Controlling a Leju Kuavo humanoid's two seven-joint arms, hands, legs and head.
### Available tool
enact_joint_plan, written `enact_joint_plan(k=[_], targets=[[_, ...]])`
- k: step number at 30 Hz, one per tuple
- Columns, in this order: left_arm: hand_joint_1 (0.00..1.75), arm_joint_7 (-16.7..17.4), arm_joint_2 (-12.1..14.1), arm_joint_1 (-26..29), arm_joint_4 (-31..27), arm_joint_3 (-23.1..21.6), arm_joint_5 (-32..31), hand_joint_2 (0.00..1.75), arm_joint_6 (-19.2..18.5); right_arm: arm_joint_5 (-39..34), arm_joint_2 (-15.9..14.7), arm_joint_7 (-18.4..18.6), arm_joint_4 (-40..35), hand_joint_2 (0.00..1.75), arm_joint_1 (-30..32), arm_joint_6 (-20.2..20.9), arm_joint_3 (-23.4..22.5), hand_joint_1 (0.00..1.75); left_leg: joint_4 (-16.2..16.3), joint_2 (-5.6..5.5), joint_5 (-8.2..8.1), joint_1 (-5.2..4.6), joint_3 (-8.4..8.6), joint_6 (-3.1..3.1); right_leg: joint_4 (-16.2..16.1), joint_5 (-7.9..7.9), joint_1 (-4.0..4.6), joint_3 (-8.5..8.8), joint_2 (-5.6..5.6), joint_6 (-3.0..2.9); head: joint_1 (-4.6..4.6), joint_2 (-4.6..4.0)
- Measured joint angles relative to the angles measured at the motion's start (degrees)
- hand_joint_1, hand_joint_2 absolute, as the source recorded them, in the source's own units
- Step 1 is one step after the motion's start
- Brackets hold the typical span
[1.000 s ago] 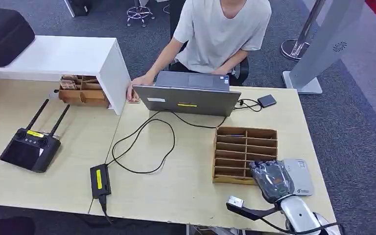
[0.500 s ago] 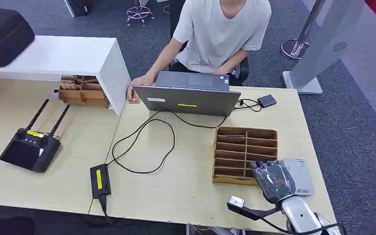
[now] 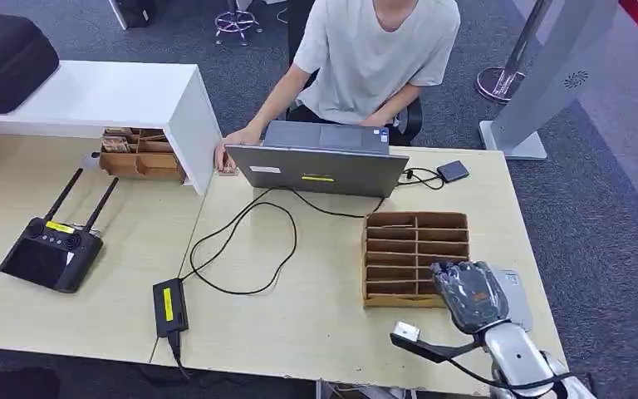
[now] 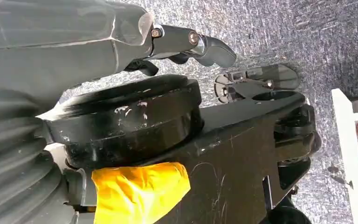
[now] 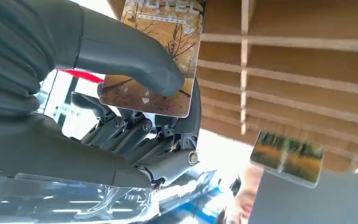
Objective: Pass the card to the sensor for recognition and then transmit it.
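My right hand [image 3: 468, 294] hovers at the table's front right, between the wooden slotted card rack [image 3: 415, 256] and the grey flat sensor [image 3: 517, 293], covering part of the sensor. In the right wrist view the thumb [image 5: 135, 58] pinches a card [image 5: 168, 32] printed with autumn trees against the dark fingers [image 5: 135, 123]. The wooden rack [image 5: 307, 70] is close behind it, and a second, blurred card [image 5: 286, 157] sticks out nearby. My left hand [image 4: 186, 42] hangs beside my body over grey carpet, fingers apart and holding nothing.
A person sits behind an open laptop [image 3: 316, 166] at the far edge. A black cable [image 3: 241, 241] runs to a power adapter [image 3: 169, 306]. A black controller with antennas [image 3: 50, 253] lies at the left, and a white shelf [image 3: 108, 100] holds a small wooden box [image 3: 137, 156].
My right hand has moved a little forward and to the right with the card, further over the grey sensor. The wooden rack has shifted slightly; the rest of the table looks the same.
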Motion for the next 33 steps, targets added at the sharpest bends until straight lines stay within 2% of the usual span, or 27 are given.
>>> enact_joint_plan(k=[10, 18, 24, 32, 33], targets=[[0.00, 0.2, 0.1, 0.0, 0.0, 0.0, 0.0, 1.75, -0.4, -0.7, -1.8, -2.5, -1.6, 1.75, -6.6, 3.0, 0.1, 1.75, 0.0, 0.00, 0.00, 0.00, 0.00, 0.00, 0.0, 0.01, 0.00, 0.01, 0.01, 0.00, -0.02, 0.00], [0.00, 0.2, 0.1, 0.0, 0.0, 0.0, -0.1, 1.75, -0.6, -3.9, -4.3, -2.6, -3.2, 1.75, -16.1, 6.3, 1.9, 1.75, 0.0, -0.01, 0.01, 0.00, 0.01, -0.01, 0.0, 0.01, 0.00, 0.01, -0.01, 0.00, -0.02, 0.00], [0.00, 0.2, 0.1, 0.0, 0.0, 0.0, -0.2, 1.75, -0.6, -4.6, -4.6, -2.5, -3.7, 1.75, -20.0, 6.7, 3.2, 1.75, 0.0, -0.02, 0.01, 0.00, 0.01, -0.01, 0.0, 0.01, 0.00, 0.01, -0.01, -0.01, -0.02, 0.00], [0.00, 0.2, 0.1, 0.0, 0.0, 0.0, -0.2, 1.75, -0.7, -4.6, -4.6, -2.4, -3.7, 1.75, -21.1, 6.6, 3.8, 1.75, 0.0, -0.02, 0.01, 0.00, -0.01, -0.01, 0.0, 0.01, 0.01, 0.01, -0.01, -0.01, -0.02, 0.00], [0.00, 0.2, 0.1, -0.1, 0.0, 0.0, -0.4, 1.75, -0.9, -4.8, -4.6, -2.4, -3.7, 1.75, -23.4, 7.4, 4.8, 1.75, 0.0, -0.02, 0.01, 0.00, 0.00, -0.01, 0.0, 0.01, 0.01, 0.01, -0.01, -0.01, -0.02, 0.00]])
